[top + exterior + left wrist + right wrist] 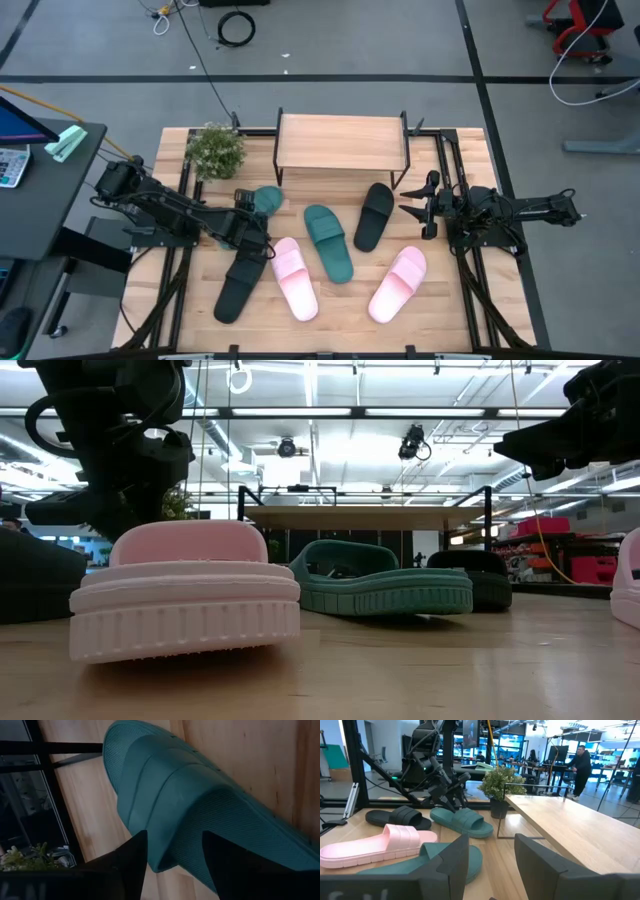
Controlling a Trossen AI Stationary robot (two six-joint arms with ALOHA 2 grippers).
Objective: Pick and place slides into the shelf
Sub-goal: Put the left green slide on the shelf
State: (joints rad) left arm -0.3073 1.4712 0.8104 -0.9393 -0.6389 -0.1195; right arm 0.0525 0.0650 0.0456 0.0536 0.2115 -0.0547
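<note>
High view: two teal slides [329,241], two black [374,215], two pink [296,278].

A pale wooden tabletop [450,320] stands on a grey floor [100,60] crossed by dark lines, with a coiled black cable [236,28] lying on it. Long ceiling lights [330,412] run overhead. Beyond the potted plant [501,782], a person [580,764] stands among desks.

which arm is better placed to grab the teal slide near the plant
Left. The left tool is right at that teal slide, open around it in the left wrist view. The right tool hovers far off, beside the black slide.
</note>
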